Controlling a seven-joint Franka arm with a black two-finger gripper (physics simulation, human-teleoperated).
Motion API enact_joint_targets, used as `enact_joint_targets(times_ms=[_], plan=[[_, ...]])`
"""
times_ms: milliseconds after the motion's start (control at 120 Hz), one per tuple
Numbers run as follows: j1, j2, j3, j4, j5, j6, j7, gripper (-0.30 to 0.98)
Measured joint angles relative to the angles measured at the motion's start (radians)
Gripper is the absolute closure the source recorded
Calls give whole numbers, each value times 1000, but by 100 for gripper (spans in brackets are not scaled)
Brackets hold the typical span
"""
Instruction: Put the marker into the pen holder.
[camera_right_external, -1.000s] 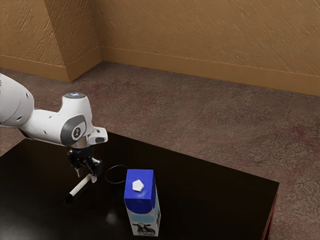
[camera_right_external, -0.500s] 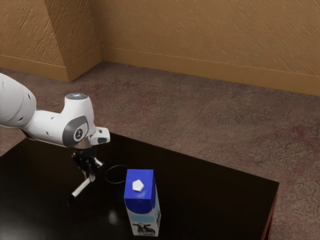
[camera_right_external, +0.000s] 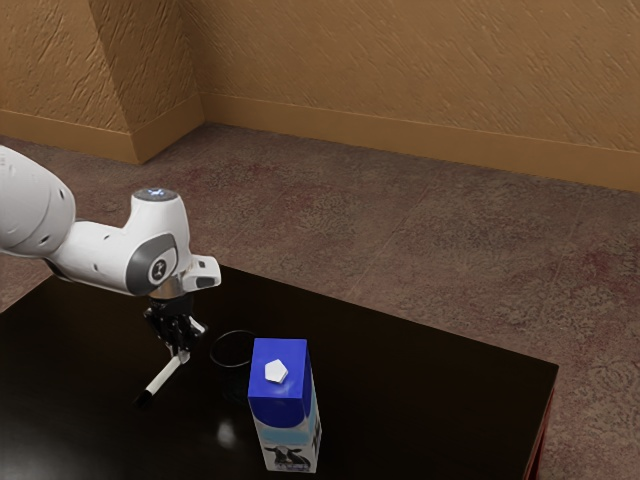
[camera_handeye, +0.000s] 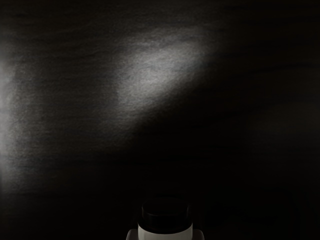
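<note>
An indoor room with the look of a home or lounge; its exact use is uncertain. Tan, rough-textured walls (camera_right_external: 420, 80) meet in a corner toward the exterior view's left, with a smooth baseboard (camera_right_external: 400, 144) of similar color along the bottom. A mottled brown carpet (camera_right_external: 350, 225) with reddish patches covers the floor. On a dark, glossy table (camera_right_external: 420, 370) stands a blue-topped milk carton (camera_right_external: 282, 405) with a cow picture, a homely touch.
</note>
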Motion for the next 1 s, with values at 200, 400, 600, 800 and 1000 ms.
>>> enact_joint_targets(times_ms=[200, 400, 600, 800, 1000], plan=[[0, -15, 1, 2, 9, -5, -12, 75], [-2, -169, 5, 25, 41, -75, -26, 77], [0, -259, 5, 118, 102, -197, -39, 78], [25, -257, -16, 190, 130, -270, -47, 77], [85, -247, -102, 222, 125, -296, -56, 77]])
